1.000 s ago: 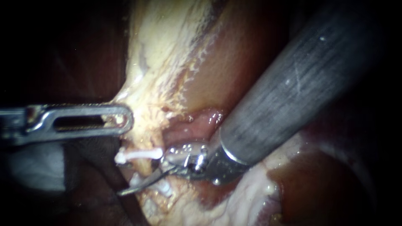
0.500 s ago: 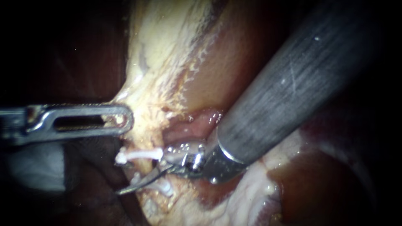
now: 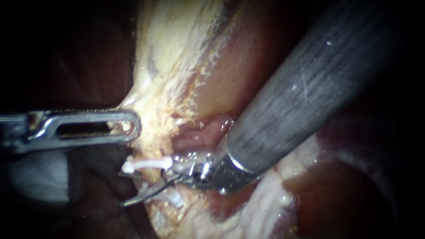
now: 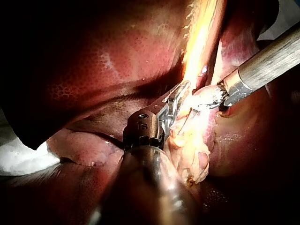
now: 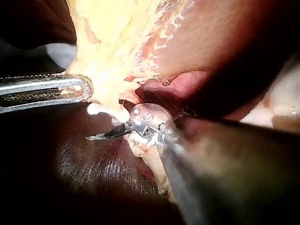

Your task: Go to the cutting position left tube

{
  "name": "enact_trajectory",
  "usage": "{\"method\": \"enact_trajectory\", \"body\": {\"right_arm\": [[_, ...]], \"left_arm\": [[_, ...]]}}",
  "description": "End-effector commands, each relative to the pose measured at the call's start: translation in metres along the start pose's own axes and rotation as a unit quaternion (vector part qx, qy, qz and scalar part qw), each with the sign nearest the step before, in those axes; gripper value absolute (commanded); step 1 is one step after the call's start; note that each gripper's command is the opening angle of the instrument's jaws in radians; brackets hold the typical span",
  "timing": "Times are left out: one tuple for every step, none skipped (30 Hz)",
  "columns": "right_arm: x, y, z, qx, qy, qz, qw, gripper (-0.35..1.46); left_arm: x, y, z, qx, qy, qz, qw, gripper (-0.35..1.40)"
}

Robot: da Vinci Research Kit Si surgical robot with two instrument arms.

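Endoscope view: left instrument (image 3: 133,126) enters from 9 o'clock, lying level. Its slotted jaws are clamped on the edge of the pale tissue (image 3: 172,57), which runs from 12 o'clock down to approx. 6. Right instrument (image 3: 137,198) comes in from 2 o'clock w/ its thick shaft across the centre and its wrist just below centre. Its thin curved blades point to 8 o'clock. Can't tell if the blades are apart or together: too thin, partly over tissue.

Tube (image 3: 152,176) is a short pale strand at approx. 7 o'clock of centre, below the left instrument's tip. Two white clips sit on it: upper clip (image 3: 146,164) lies crosswise, lower clip (image 3: 173,198) is towards 6 o'clock. Blades cross the tube btw. the two clips, touching or just over it, can't say which. Liver (image 3: 336,199), dark red, is at 4 o'clock.

Right wrist view: blades look dark, just beside the upper clip.
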Motion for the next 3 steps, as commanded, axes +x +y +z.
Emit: {"method": "enact_trajectory", "body": {"right_arm": [[0.0,0.0,0.0,0.0,0.0,0.0,1.0,1.05],[0.0,0.0,0.0,0.0,0.0,-0.001,1.0,1.05],[0.0,0.0,0.0,0.0,0.0,-0.001,1.0,1.05]], "left_arm": [[0.0,0.0,0.0,0.0,0.0,0.0,1.0,-0.35],[0.0,0.0,0.0,0.0,0.0,0.0,1.0,-0.35],[0.0,0.0,0.0,0.0,0.0,0.0,1.0,-0.35]]}}
